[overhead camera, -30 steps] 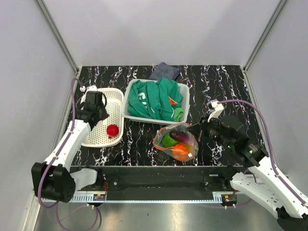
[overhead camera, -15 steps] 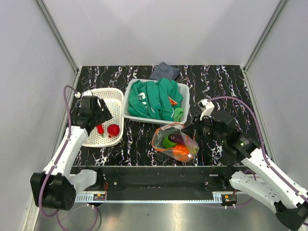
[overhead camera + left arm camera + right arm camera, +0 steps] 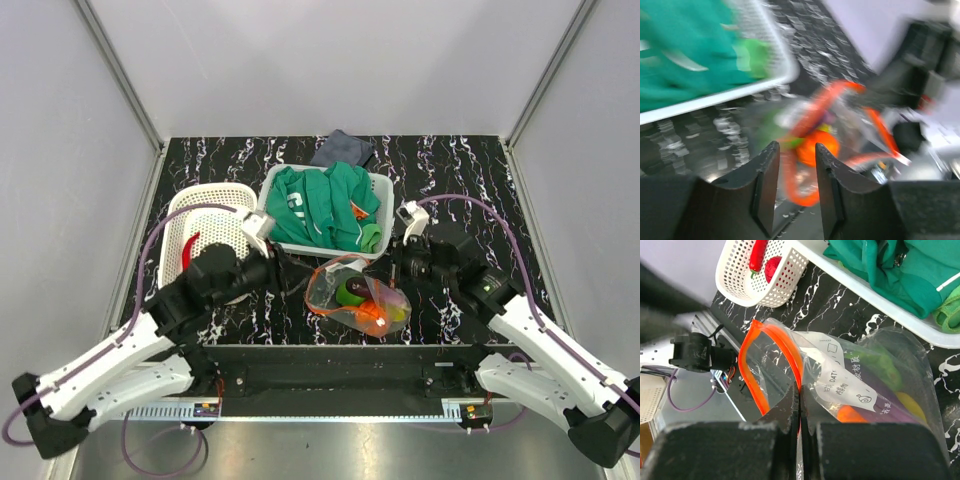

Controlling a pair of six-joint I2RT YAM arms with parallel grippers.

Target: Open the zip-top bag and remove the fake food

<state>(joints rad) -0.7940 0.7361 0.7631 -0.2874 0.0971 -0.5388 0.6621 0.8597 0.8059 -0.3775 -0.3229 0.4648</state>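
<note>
The zip-top bag (image 3: 357,300) lies at the table's front centre, its orange-red mouth (image 3: 771,360) pulled open into a loop. My right gripper (image 3: 800,399) is shut on the zip strip at the mouth's right edge; from above it (image 3: 397,268) sits just right of the bag. Fake food shows through the plastic: green (image 3: 879,364), purple (image 3: 900,392), orange (image 3: 850,415) and yellow (image 3: 912,405) pieces. My left gripper (image 3: 796,148) is open with nothing between its fingers, pointing at the bag's mouth from the left (image 3: 285,273). The left wrist view is blurred.
A white perforated basket (image 3: 228,200) stands at the left with a red chili (image 3: 758,255) and a red round fruit (image 3: 774,267) in it. A larger white basket (image 3: 382,190) holds a green garment (image 3: 320,205). A dark cloth (image 3: 342,148) lies behind it.
My left arm has swung from over the perforated basket across to the bag, its jaws opening wide and then narrowing. A red chili now lies in the basket. The right gripper stayed shut.
</note>
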